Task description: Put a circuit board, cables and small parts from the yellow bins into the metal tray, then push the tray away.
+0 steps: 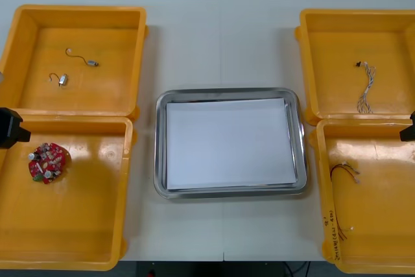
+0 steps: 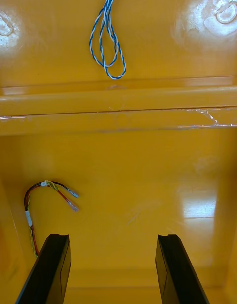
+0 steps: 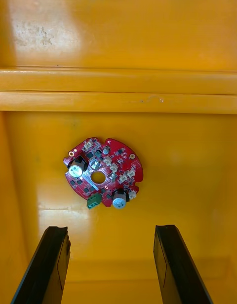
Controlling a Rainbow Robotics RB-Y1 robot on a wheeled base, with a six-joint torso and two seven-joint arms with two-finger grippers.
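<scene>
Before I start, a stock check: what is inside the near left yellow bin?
One round red circuit board lies on the near left yellow bin's floor, ahead of the open left gripper. Whatever is under the board is covered.

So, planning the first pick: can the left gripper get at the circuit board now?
Probably yes: the left gripper, open, faces the circuit board, lying alone and uncovered in its yellow bin; the right gripper sits over the opposite bin.
</scene>
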